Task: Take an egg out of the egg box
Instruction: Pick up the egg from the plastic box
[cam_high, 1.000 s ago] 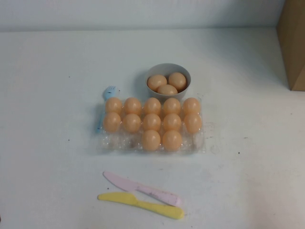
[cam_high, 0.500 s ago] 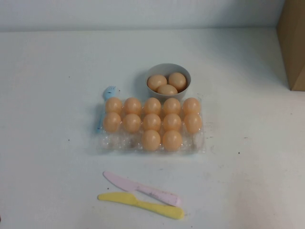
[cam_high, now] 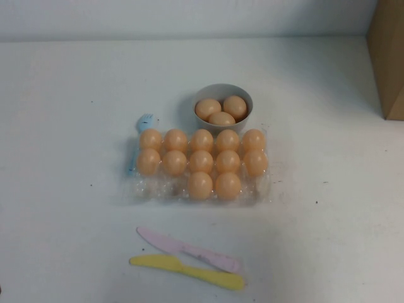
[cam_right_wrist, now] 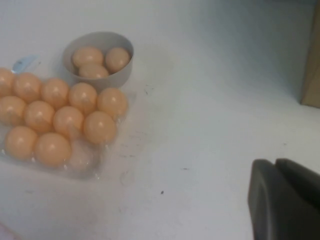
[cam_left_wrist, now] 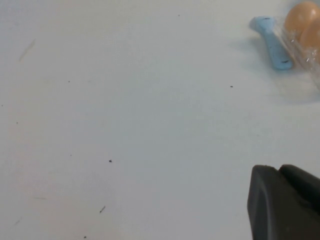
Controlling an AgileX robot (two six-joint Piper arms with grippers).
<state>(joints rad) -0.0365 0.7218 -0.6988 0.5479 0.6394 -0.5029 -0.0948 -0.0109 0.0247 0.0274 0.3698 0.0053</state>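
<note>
The clear plastic egg box lies at the table's middle. Its back and middle rows are full of peach-orange eggs, and the front row holds two, with empty cups at the front left and front right. The box also shows in the right wrist view, and its corner with two eggs shows in the left wrist view. My left gripper is shut and empty over bare table left of the box. My right gripper is shut and empty, right of the box. Neither gripper shows in the high view.
A round grey bowl with three eggs stands just behind the box. A blue fork lies at the box's back left. A pink knife and a yellow knife lie in front. A cardboard box stands at the back right.
</note>
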